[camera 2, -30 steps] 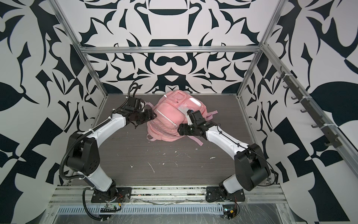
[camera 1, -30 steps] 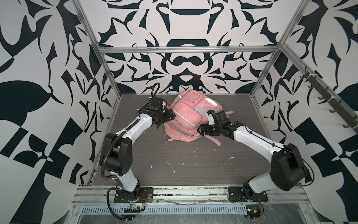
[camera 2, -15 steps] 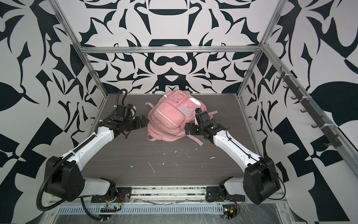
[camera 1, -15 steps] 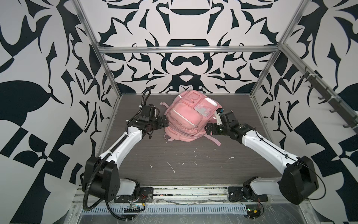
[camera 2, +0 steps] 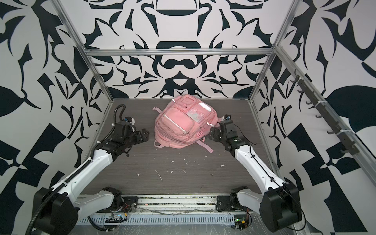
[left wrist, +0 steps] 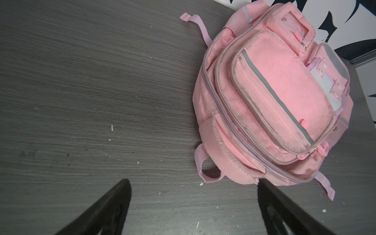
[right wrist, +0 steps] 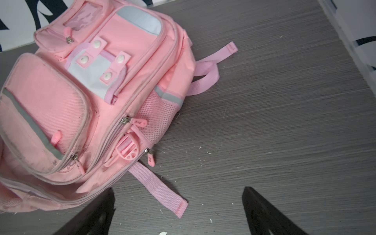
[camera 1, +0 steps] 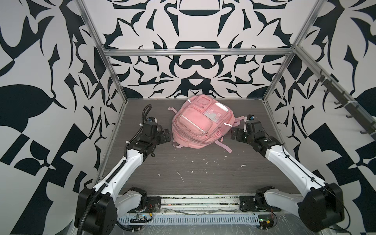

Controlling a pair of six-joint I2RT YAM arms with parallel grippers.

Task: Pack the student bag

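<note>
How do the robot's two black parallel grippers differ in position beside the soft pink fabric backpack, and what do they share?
The left gripper sits left of the pink backpack, by its strap loop; the right gripper sits on its right, by the zip pulls. A ribbed black hose arches above the left gripper; none shows at the right gripper. Both are open, empty and aimed at the backpack.

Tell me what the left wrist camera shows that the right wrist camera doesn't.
Only the left wrist view: the left gripper, open and empty, and the strap loop at a corner of the student bag. Only the right wrist view: the right gripper, also open and empty, and the folded strap. Both: the student bag lying front up on the grey table.
</note>
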